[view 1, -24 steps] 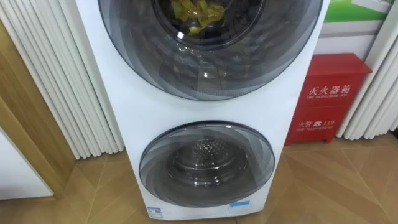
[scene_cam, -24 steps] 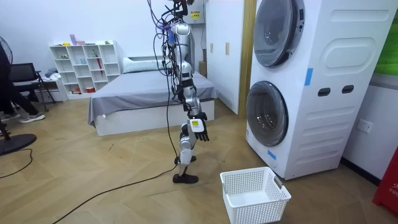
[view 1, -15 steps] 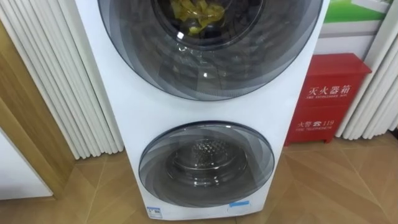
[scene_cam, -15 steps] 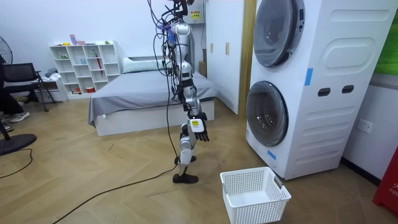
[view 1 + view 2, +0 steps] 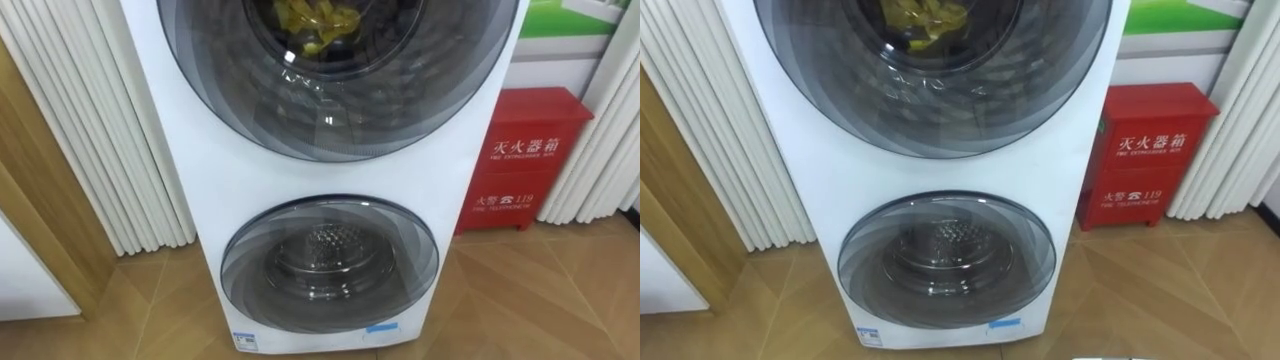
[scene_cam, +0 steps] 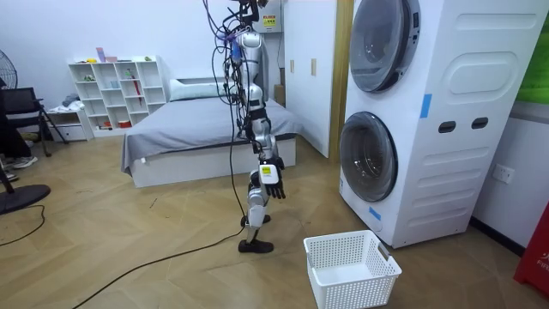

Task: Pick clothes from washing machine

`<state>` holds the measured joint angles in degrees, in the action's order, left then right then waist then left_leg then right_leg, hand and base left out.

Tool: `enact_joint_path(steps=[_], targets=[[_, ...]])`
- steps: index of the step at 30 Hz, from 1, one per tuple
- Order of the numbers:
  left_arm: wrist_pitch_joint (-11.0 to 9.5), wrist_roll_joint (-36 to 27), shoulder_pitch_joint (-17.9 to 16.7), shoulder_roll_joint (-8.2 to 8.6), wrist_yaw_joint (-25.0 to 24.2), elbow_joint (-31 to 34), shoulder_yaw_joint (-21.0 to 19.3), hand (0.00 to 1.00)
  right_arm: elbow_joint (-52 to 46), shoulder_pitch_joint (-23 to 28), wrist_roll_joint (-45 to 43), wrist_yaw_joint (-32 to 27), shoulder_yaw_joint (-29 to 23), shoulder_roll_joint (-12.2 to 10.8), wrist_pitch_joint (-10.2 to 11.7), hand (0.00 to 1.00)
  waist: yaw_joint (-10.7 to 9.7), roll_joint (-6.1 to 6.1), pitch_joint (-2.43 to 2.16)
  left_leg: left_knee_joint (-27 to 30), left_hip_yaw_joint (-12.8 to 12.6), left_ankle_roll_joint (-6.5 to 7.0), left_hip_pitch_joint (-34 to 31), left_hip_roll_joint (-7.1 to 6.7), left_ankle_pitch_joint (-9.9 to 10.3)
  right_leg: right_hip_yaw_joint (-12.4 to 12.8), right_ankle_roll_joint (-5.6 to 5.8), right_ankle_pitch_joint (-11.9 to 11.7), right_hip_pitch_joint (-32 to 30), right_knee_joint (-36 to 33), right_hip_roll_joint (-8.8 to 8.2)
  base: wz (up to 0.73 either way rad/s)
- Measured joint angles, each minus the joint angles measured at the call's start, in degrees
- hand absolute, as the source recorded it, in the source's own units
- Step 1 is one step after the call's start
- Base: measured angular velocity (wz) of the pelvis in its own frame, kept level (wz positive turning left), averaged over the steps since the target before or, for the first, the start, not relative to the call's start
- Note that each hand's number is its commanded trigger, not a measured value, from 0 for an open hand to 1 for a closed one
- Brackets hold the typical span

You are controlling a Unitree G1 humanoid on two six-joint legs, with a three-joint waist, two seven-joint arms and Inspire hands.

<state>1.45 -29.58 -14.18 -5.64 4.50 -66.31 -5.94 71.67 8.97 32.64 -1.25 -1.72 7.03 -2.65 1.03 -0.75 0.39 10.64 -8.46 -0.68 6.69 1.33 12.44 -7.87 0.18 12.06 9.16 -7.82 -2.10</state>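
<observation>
We're looking straight at the stacked washing machine (image 5: 200, 190), and both round glass doors look closed. Behind the upper door (image 5: 420, 90) there they are: the yellow clothes (image 5: 315, 22), bunched up inside the top drum. Through the lower door (image 5: 330, 265) you see bare metal drum and nothing else. A red box (image 5: 520, 160) stands just beside the machine on the robot's right.

Over to the room view: the robot stands upright on the wooden floor, facing the machine but well apart from it, with the bed (image 6: 206, 129) behind it. A white basket (image 6: 352, 268) sits on the floor near the foot of the machine, and it's empty. The right hand (image 6: 271, 176) hangs at the robot's side, fingers loose and relaxed, holding nothing at all.

So what's changed in under a second? Very little! The head camera has drifted a touch, so the whole machine sits slightly shifted in the eye views. The right hand has shifted a shade at the robot's hip. The clothes haven't budged, the doors are as they were, and the basket is in the same spot.
</observation>
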Motion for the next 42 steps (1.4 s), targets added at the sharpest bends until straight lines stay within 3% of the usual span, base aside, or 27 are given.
enact_joint_path(steps=[6, 13, 23, 28, 30, 38, 42], targets=[[0.6, 1.2, 0.0, -0.13, -0.5, 0.1, -1.4, 0.0, -5.8, -0.9, -3.1, -4.5, -4.5, 0.3, -1.2, 0.0, -0.7, -0.34, -0.12, 0.0, 0.6, 0.0, 0.1, -0.04, 0.0, 0.0, 0.0, 0.0, 0.0, -0.2, -0.01, 0.0], [0.6, 4.0, -0.3, -1.61, -1.0, 0.0, -2.8, 0.0, -22.8, -5.0, -9.6, -10.7, -8.3, 0.7, -0.4, 0.0, -0.8, -1.82, 0.31, 0.6, 0.6, 0.01, -0.2, -0.03, 0.0, -0.1, 0.01, 0.0, -0.2, -0.1, -0.04, 0.01], [0.7, 10.3, -1.1, -2.55, -1.2, 1.1, -2.9, 0.0, -40.7, -9.4, -14.3, -16.1, -8.5, 3.3, 1.1, 0.0, -0.6, -1.37, 0.04, 0.7, 0.7, 0.01, -0.8, -0.09, 0.0, -0.3, 0.01, 0.0, -0.7, -0.8, -0.13, 0.0], [1.0, 11.3, -0.7, -2.89, -1.6, 1.2, -2.9, 0.0, -41.4, -14.3, -15.0, -16.9, -8.3, 5.4, 1.2, 0.0, -0.4, -1.74, -0.24, 0.7, 1.0, 0.02, -0.9, -0.1, 0.0, -0.8, 0.01, 0.0, -0.9, -1.1, -0.17, 0.02], [1.2, 11.4, -0.7, -3.11, -1.6, 1.2, -2.8, 0.0, -41.4, -16.0, -14.9, -17.0, -7.4, 6.7, 1.2, 0.0, 0.5, -2.37, -0.23, 0.7, 1.1, 0.02, -0.8, -0.07, 0.0, -1.0, -0.01, 0.0, -0.8, -1.3, -0.15, 0.0], [2.4, 11.7, -1.0, -3.22, -1.8, 1.0, -2.3, 0.0, -41.2, -24.1, -14.5, -17.8, -6.3, 7.2, 0.0, 0.0, 1.2, -2.69, -0.08, 0.9, 2.8, 0.06, -1.2, -0.21, 0.0, -2.3, -0.01, 0.0, -1.1, -2.0, -0.32, 0.05], [3.2, 11.7, -0.9, -3.24, -2.0, 1.6, -2.2, 0.0, -43.5, -28.9, -13.3, -18.3, -6.0, 9.4, -0.1, 0.0, 2.0, -2.85, -0.17, 1.5, 3.3, 0.09, -2.4, -0.22, -0.1, -2.8, -0.03, 0.0, -1.8, -2.0, -0.32, 0.03]])
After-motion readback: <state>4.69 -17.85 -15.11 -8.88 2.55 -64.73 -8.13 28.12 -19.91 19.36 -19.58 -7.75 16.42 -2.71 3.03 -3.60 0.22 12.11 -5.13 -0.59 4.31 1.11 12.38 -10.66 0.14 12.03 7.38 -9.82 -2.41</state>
